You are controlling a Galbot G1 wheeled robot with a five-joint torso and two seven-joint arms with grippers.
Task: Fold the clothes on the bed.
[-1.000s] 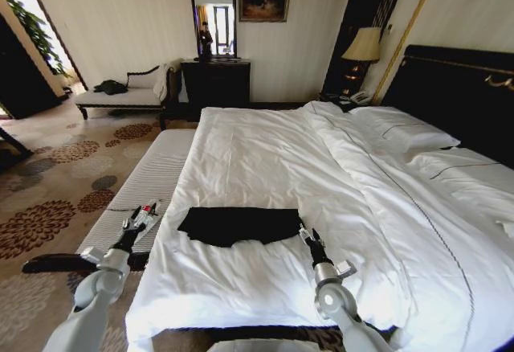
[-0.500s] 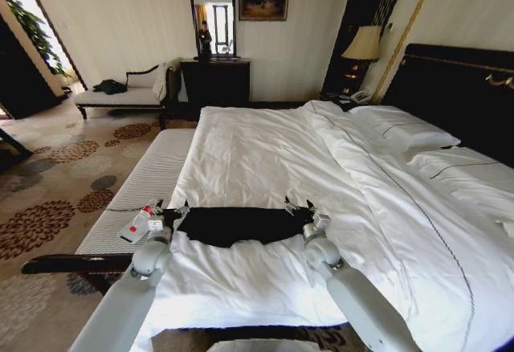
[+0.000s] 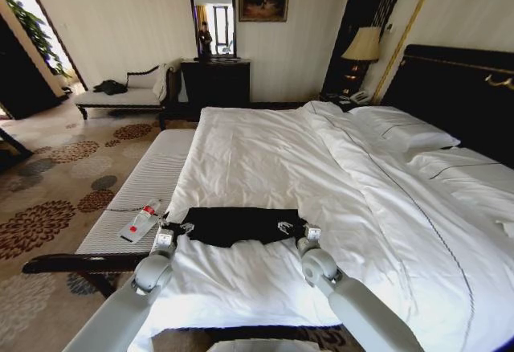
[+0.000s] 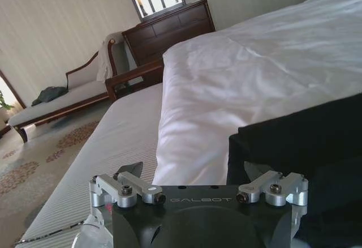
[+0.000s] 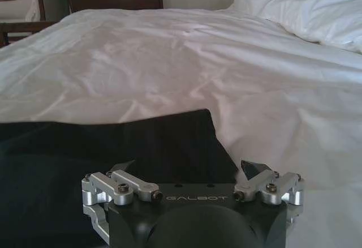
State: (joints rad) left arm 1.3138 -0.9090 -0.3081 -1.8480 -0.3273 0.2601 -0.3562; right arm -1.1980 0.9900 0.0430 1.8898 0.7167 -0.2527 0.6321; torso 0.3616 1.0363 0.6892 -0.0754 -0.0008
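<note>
One black T-shirt [image 3: 238,225], folded into a wide band, lies on the white bed [image 3: 265,159] near its foot edge. Two grippers, one at each end of the shirt. Left gripper [image 3: 174,227]: fingers [image 4: 129,170] spread wide, holding nothing, straddling the shirt's left edge. Right gripper [image 3: 294,227]: fingers [image 5: 253,167] spread wide, empty, low over the shirt's right end. One clear plastic bottle with red on it on the striped bench [image 3: 144,191], left of the shirt.

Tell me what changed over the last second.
Both arms reached in: the left gripper came from the bench side to the shirt's left edge, the right gripper to its right edge. Both are open, nothing gripped yet. The shirt and bed stayed as they were.
</note>
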